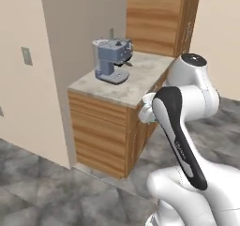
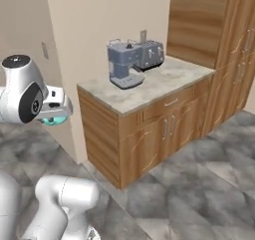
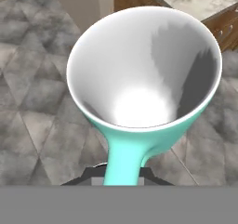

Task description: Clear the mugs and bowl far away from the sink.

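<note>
A teal mug (image 3: 142, 69) with a white inside hangs over the grey floor in the hand view, its handle pointing down toward my fingertips. My gripper (image 3: 122, 174) is shut on that handle. In the right base view the teal mug (image 2: 53, 119) shows under the white hand, with the gripper (image 2: 56, 112) held in the air left of the counter's corner. From the left base view the gripper (image 1: 147, 110) sits just off the counter's near right corner. The bowl and the sink are out of view.
A marble-topped wooden counter (image 2: 164, 82) carries a blue-grey coffee machine (image 2: 123, 62) and a toaster (image 2: 150, 54). A tall wooden cabinet (image 2: 199, 20) stands behind it, and a beige wall (image 1: 28, 79) is to the left. Grey stone floor (image 2: 199, 194) lies around the base.
</note>
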Tool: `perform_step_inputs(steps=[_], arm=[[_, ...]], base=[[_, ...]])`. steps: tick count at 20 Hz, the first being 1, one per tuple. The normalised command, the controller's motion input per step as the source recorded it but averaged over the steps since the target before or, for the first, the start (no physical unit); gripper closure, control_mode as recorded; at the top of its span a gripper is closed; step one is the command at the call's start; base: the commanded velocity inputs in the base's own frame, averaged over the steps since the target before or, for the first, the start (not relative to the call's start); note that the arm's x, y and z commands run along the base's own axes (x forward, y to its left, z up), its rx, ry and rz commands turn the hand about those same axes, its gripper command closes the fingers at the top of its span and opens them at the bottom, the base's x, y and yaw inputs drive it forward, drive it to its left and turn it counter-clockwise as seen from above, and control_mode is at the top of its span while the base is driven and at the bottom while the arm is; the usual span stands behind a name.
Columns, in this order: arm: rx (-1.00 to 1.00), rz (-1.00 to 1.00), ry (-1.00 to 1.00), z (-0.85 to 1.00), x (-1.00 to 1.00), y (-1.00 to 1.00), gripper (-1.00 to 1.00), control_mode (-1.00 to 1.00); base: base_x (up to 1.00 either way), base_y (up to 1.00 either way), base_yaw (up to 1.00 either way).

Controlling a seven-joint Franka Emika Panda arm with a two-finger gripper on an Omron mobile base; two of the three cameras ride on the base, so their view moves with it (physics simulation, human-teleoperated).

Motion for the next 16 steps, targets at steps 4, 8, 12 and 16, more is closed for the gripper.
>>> perform_step_inputs(steps=[4,8,12,16], arm=[[0.0,0.0,0.0,0.0,0.0,0.0,1.0,1.0],[0.0,0.0,0.0,0.0,0.0,0.0,1.0,1.0],[0.0,0.0,0.0,0.0,0.0,0.0,1.0,1.0],[0.0,0.0,0.0,0.0,0.0,0.0,1.0,1.0]], base=[[0.19,-1.0,0.3],[0.38,-1.0,0.28],[0.63,-1.0,0.31],[0.97,-1.0,0.3]])
